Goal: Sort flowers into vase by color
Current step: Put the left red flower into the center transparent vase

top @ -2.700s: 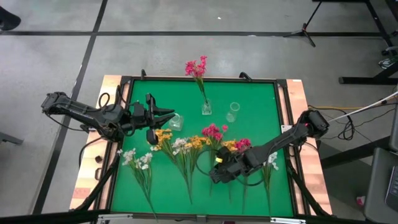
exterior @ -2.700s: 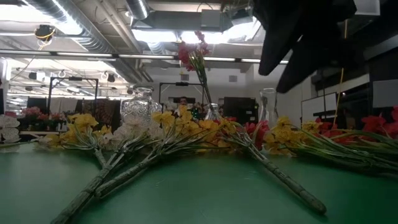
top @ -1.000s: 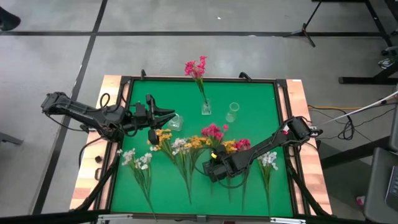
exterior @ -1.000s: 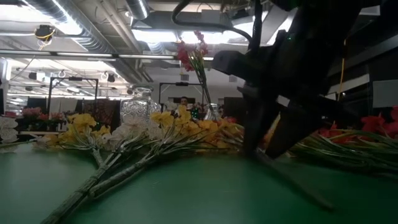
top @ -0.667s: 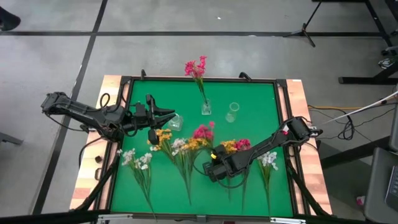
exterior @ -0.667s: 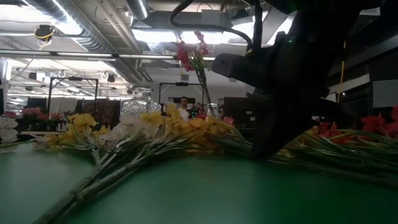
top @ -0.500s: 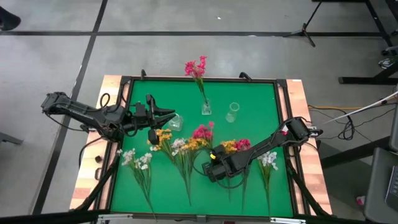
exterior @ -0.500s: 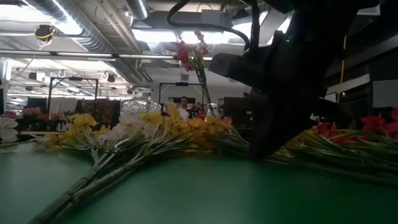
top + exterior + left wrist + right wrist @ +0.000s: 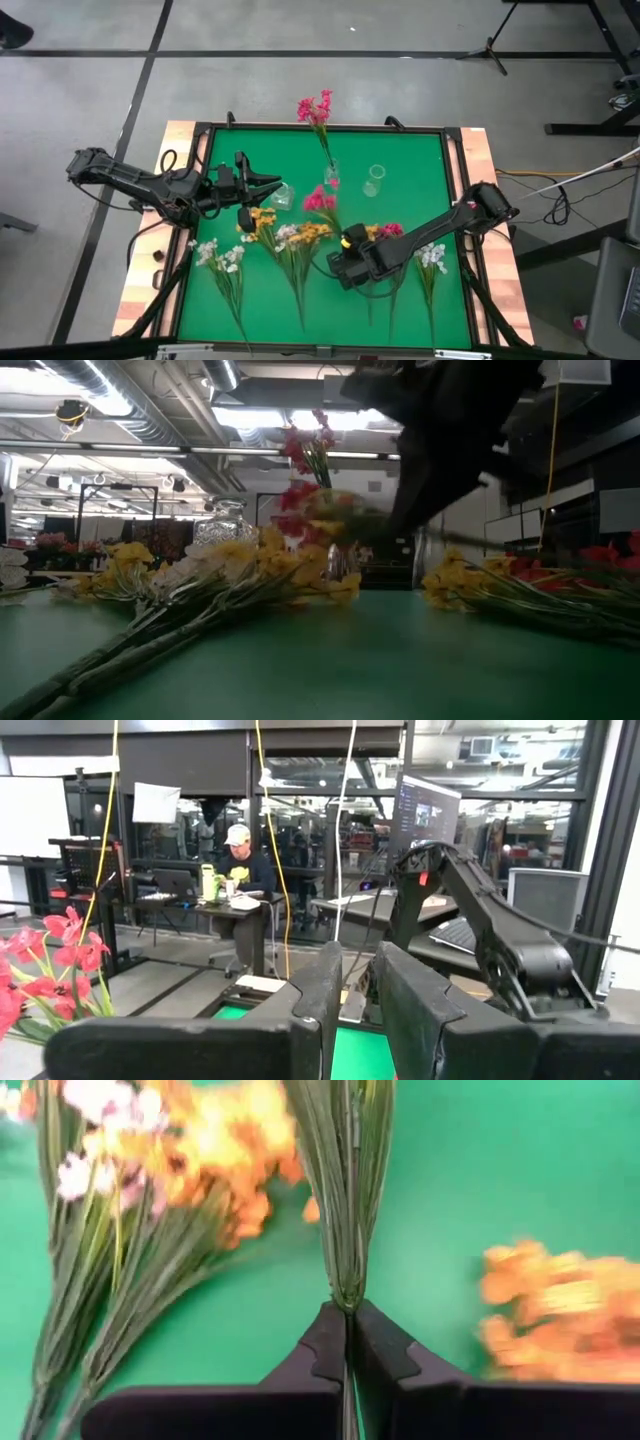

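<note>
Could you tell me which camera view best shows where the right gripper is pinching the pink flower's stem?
The right wrist view: the right gripper is shut on the pink flower, low on its stem. The high view shows its blossoms; the low view blurs it.

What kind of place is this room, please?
Probably an open robotics lab or workshop: bare ceiling ducts and pipes, a person working at a desk among monitors, and a green-topped test table on bare concrete.

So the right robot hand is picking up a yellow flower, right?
Not quite. The right gripper is shut on a pink flower, not a yellow one. The high view shows its pink blossoms lifted near the vase, and the right wrist view shows its green stem pinched.
</note>
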Robot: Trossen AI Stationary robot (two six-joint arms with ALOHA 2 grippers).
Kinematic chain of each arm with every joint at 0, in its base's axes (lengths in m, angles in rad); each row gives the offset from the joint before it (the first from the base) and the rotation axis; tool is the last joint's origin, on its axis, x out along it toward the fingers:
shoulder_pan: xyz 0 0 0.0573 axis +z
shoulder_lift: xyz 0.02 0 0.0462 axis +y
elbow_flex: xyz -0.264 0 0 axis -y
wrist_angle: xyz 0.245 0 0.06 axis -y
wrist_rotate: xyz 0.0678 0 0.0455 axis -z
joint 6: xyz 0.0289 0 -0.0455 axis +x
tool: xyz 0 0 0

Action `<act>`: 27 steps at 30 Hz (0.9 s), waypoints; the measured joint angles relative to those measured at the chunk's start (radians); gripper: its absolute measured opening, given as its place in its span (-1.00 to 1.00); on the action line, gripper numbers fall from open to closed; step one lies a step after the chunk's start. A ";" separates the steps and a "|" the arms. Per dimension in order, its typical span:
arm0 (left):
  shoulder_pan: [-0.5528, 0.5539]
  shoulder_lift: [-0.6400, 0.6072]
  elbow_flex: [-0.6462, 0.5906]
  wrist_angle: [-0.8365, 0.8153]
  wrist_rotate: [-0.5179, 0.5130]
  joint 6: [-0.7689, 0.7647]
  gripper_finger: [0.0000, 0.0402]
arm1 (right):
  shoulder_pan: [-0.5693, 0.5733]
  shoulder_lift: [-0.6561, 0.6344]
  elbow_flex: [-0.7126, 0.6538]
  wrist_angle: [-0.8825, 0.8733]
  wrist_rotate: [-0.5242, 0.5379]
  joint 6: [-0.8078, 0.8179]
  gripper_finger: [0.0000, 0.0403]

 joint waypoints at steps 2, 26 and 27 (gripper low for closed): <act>0.000 0.000 0.000 0.000 0.000 0.000 -0.68 | 0.000 -0.027 0.000 -0.045 0.026 0.009 -0.95; 0.001 0.162 0.002 0.098 0.295 -0.182 -0.68 | 0.051 -0.316 0.001 0.700 0.400 -0.988 -0.94; 0.001 0.176 0.002 0.138 0.330 -0.183 -0.68 | 0.051 -0.316 0.001 0.743 0.379 -1.033 -0.94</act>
